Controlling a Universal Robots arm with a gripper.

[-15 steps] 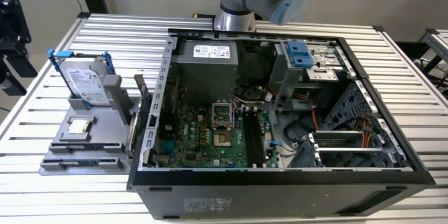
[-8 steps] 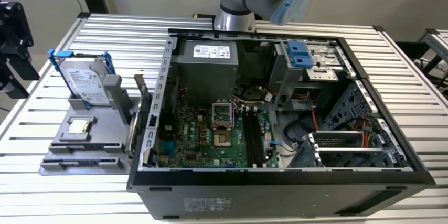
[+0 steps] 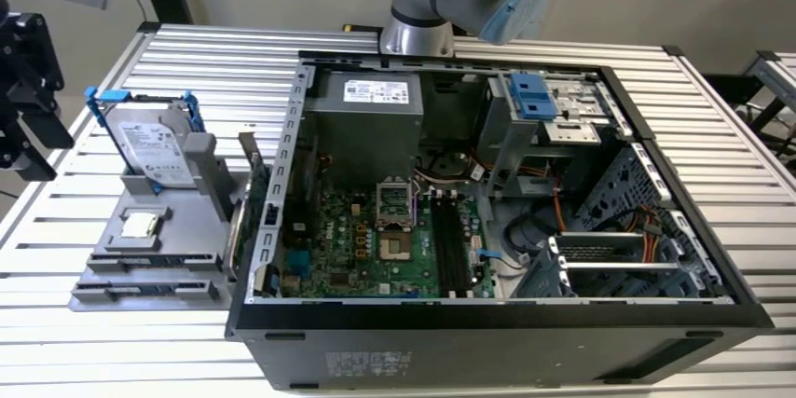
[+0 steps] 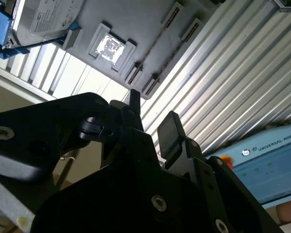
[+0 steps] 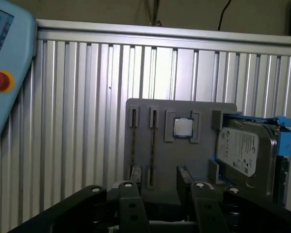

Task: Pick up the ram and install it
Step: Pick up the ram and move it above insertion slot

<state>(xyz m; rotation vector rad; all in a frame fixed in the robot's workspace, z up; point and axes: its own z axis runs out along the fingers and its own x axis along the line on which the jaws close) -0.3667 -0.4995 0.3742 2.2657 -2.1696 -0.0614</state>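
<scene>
Closest to the lens is the black gripper [image 4: 152,116], its jaws released, set apart with nothing between them. It hangs above the slatted metal surface [image 5: 77,121], over the near end of a grey holder [image 5: 203,109].

The ram [image 5: 153,145] stands on edge in one of the holder's two long slots, the one nearer the small square processor chip [image 5: 183,127]. It is not touched by the jaws. In the exterior view the ram [image 3: 162,281] shows as a thin bluish strip at the holder's near end, with the chip just beyond it and the silver hard drive [image 3: 156,146] in its blue bracket at the far end.

To the exterior view's right of the holder lies the open computer case [image 3: 498,342], its green motherboard [image 3: 373,258] exposed. The dark memory slots [image 3: 454,244] run near to far beside the processor socket.
</scene>
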